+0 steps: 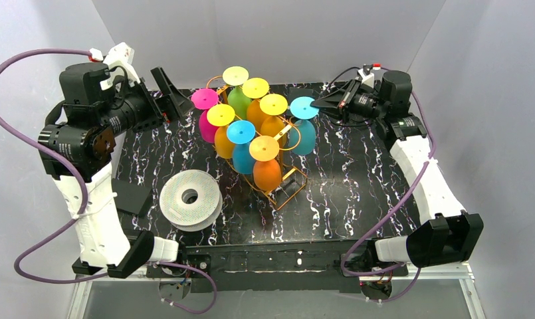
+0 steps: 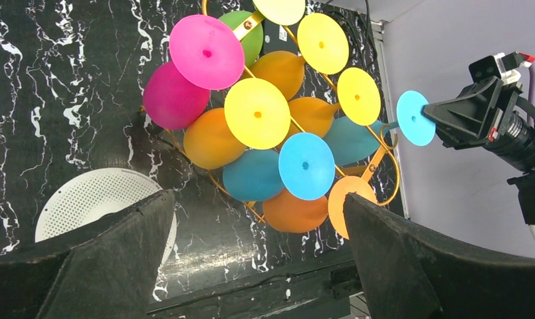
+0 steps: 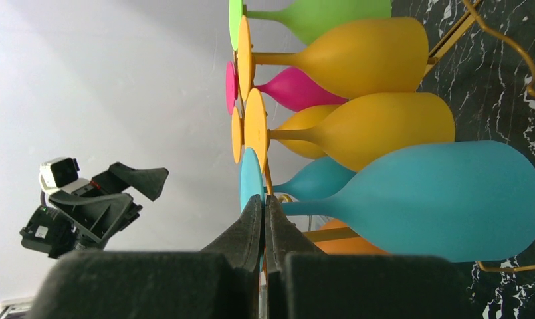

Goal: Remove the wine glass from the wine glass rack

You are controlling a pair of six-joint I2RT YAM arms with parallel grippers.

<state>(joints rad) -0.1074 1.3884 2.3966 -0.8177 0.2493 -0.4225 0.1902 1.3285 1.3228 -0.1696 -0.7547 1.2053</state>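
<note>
The wine glass rack [image 1: 286, 193] is a thin orange-gold wire frame in the middle of the table, with several coloured glasses hanging upside down. The rightmost one is a blue wine glass [image 1: 305, 136], its round foot on top. My right gripper [image 1: 320, 103] is shut on the rim of that foot; in the right wrist view the fingertips [image 3: 254, 219] pinch the thin blue disc beside the blue bowl [image 3: 444, 199]. The left wrist view shows the same grip from afar [image 2: 429, 113]. My left gripper [image 1: 178, 96] hangs open at the rack's back left, nothing between its fingers [image 2: 258, 199].
A round white perforated spool [image 1: 190, 198] lies flat on the black marbled table, front left of the rack. Pink, green, yellow and orange glasses crowd close to the blue one. White walls enclose the table on three sides.
</note>
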